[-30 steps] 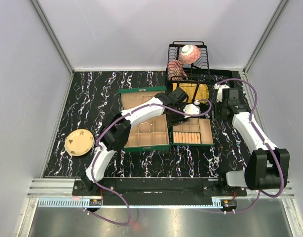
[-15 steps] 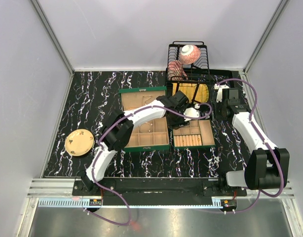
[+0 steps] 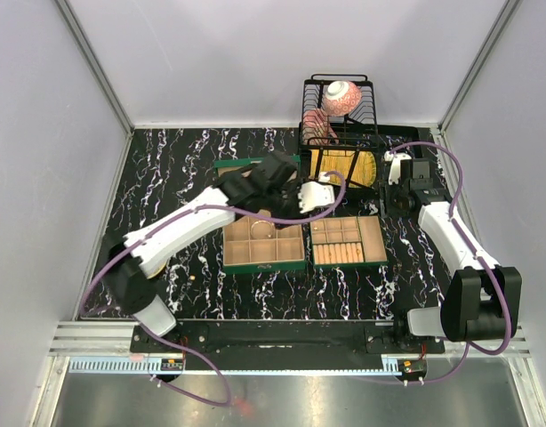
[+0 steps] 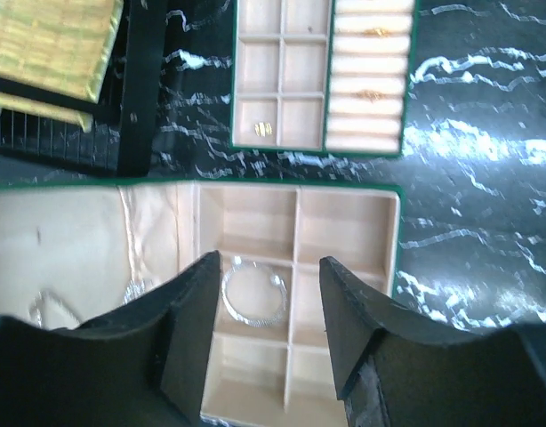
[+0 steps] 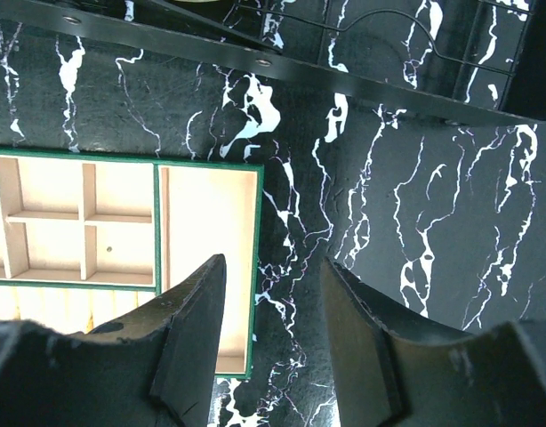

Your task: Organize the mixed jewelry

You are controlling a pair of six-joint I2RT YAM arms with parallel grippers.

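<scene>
My left gripper (image 3: pixel 313 199) hangs open and empty over the large green box (image 3: pixel 301 264). In the left wrist view a thin silvery wire hoop (image 4: pixel 255 323) lies in a middle compartment, showing between my fingers (image 4: pixel 195 302); it also shows in the top view (image 3: pixel 261 228). Thin chains (image 4: pixel 135 289) lie on the beige lid lining. Small gold pieces sit in the small green box: one in a compartment (image 4: pixel 264 129), two on the ring rolls (image 4: pixel 369 93). My right gripper (image 5: pixel 274 261) is open and empty above the black table, right of the small box (image 5: pixel 252 294).
A black wire dish rack (image 3: pixel 340 116) with a pink bowl (image 3: pixel 341 96) and a yellow mat stands at the back, its base bar (image 5: pixel 282 67) just beyond my right gripper. The round gold plate is hidden under my left arm's elbow (image 3: pixel 122 260).
My left gripper has moved left from over the small box to over the large box. Its elbow has swung out left and now covers the gold plate. The right arm has not moved.
</scene>
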